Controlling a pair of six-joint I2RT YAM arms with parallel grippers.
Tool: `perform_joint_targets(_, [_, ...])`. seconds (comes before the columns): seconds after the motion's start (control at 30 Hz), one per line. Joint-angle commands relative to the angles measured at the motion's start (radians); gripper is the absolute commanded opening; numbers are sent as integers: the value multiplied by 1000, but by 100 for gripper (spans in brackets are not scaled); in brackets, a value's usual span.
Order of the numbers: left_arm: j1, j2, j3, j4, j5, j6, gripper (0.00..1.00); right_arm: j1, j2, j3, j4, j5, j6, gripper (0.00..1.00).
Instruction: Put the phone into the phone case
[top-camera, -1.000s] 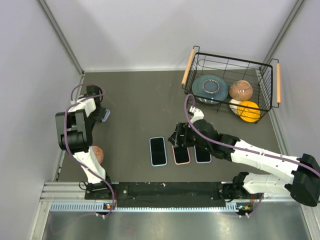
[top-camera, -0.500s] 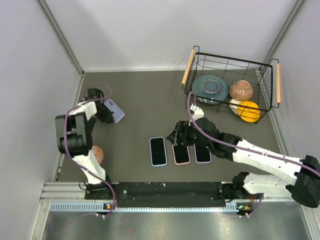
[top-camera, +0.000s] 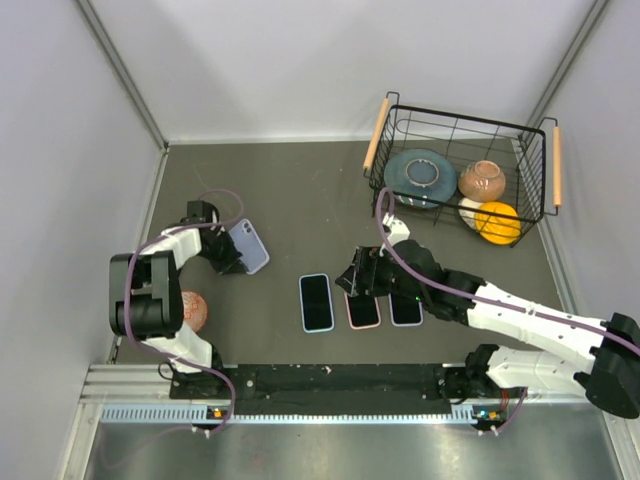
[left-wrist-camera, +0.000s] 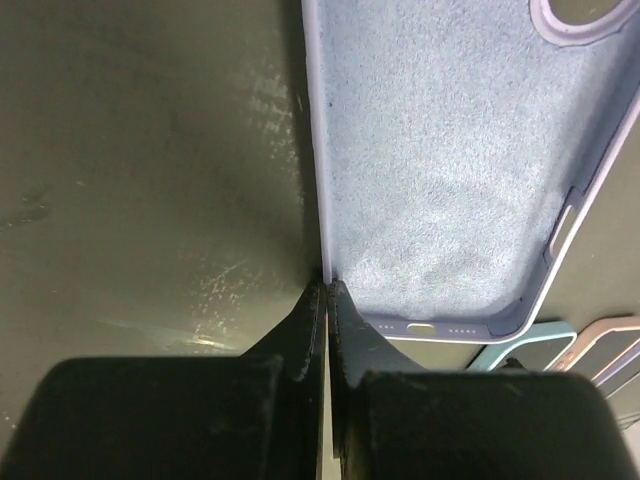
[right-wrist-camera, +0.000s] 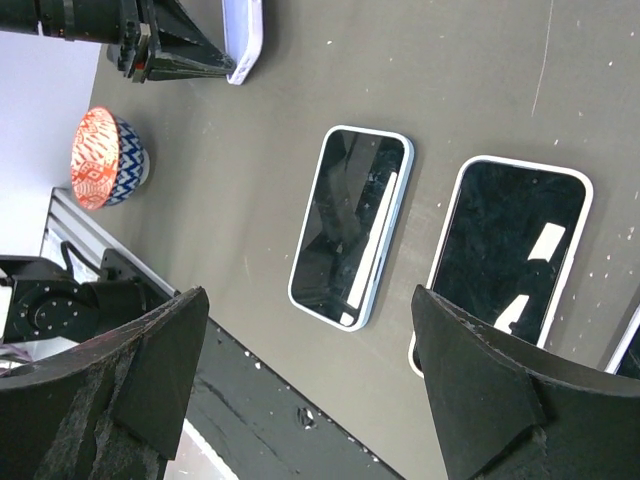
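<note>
Fuzzy-lined matt phone case (left-wrist-camera: 430, 180), glossy-screened phone (right-wrist-camera: 350, 225)

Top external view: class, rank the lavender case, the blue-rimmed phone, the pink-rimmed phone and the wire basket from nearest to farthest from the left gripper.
1. lavender case: pinched by its edge in the left gripper, on the left.
2. blue-rimmed phone: leftmost in the row.
3. pink-rimmed phone: next to its right.
4. wire basket: far right corner.
</note>
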Motion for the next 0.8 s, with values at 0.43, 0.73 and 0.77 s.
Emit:
perform_joint_targets(0.43, [-97, -83, 235, -291, -262, 18, 95, -5, -49, -18, 45, -38, -47, 83])
perform_joint_targets(0.73, [148, 98, 631, -411, -527, 60, 93, -8, -47, -18, 36, -72, -117, 84])
perform_joint_targets(0.77, [204, 113, 648, -409, -513, 64, 91, -8, -51, -18, 32, -70, -119, 84])
